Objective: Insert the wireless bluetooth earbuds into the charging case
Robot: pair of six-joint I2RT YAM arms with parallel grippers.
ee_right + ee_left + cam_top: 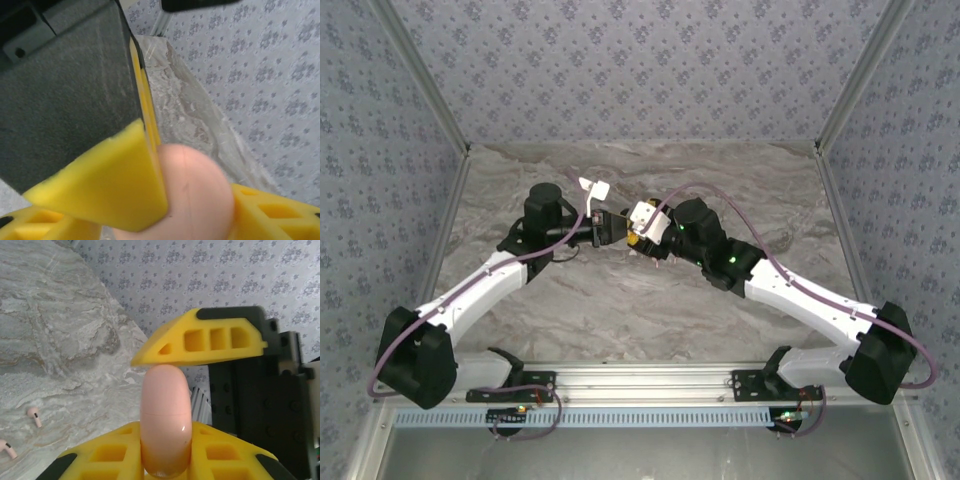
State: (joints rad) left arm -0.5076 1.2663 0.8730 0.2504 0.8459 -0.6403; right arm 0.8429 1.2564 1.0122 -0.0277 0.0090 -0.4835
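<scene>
Looking down from overhead, you find both arms meeting above the middle of the counter (620, 310), a little toward its far edge. The left jaws and right jaws are tip to tip, and what sits between them is too small to read there. Your left wrist view is clearer: the charging case (165, 410), pale pink with its lid shut, stands clamped between the left arm's yellow fingers (120, 437), clear of the counter. One yellow finger (200, 340) of the right jaws rests on the case's top end. Two pinkish earbuds (34, 416) lie on the counter, apart from each other and outside the case. Your right wrist view adds the case (200, 195) touching the lower right finger (260, 205). The right jaws are not clenched.
</scene>
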